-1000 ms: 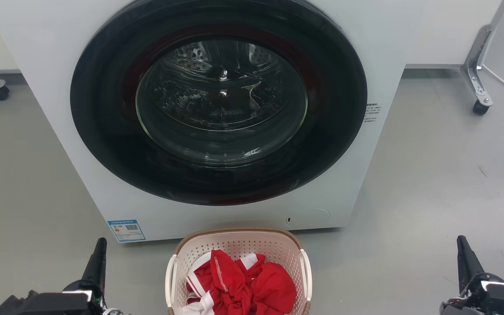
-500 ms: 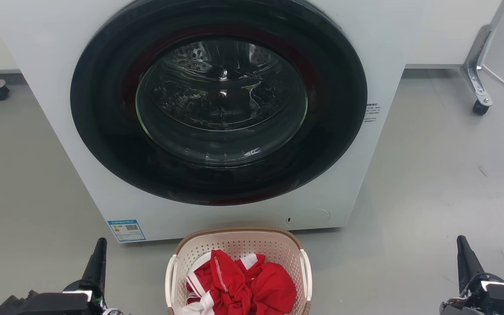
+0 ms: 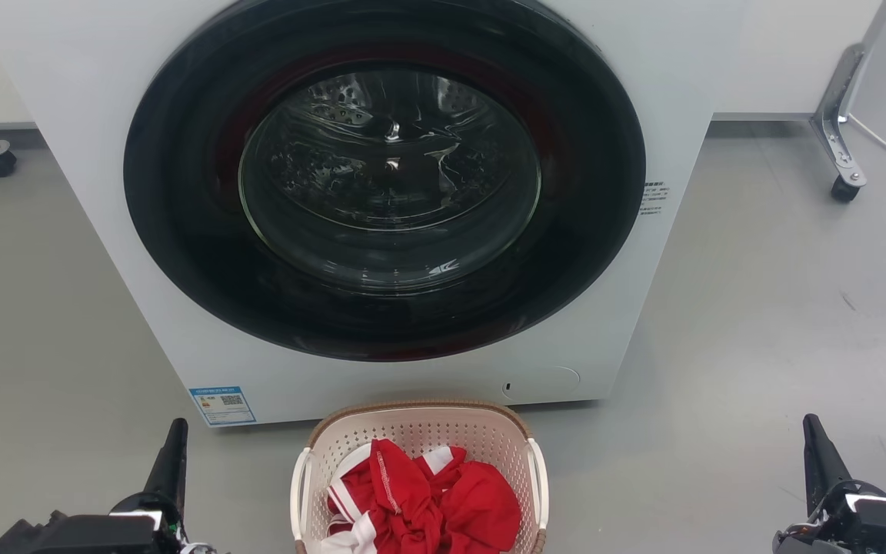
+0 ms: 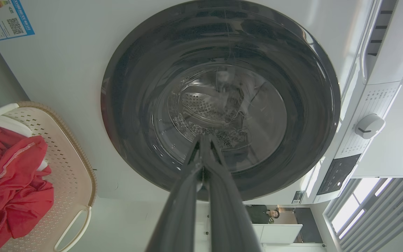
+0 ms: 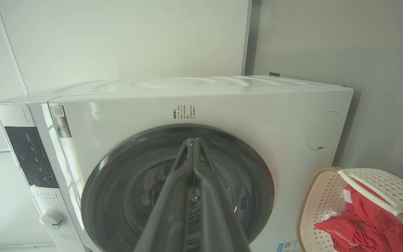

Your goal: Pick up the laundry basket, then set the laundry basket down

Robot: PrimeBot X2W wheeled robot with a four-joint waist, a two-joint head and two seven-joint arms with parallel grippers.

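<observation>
Fingers of left gripper [image 4: 203,140] & right gripper [image 5: 193,141] both pressed together, empty. 1 laundry basket [image 3: 420,431] on floor [image 3: 758,308] btwn them, just before 1 washing machine [image 3: 335,385], long side facing it; 2 handles [image 3: 301,492] at sides, red clothes [image 3: 428,500] inside

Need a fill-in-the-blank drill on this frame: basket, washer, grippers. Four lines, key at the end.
1. The laundry basket stands in ____ of the washing machine.
2. The clothes in the basket are ____ with white trim.
3. The left gripper and right gripper are both ____, holding nothing.
4. The washer's round glass door is ____.
Missing words: front; red; shut; closed
</observation>
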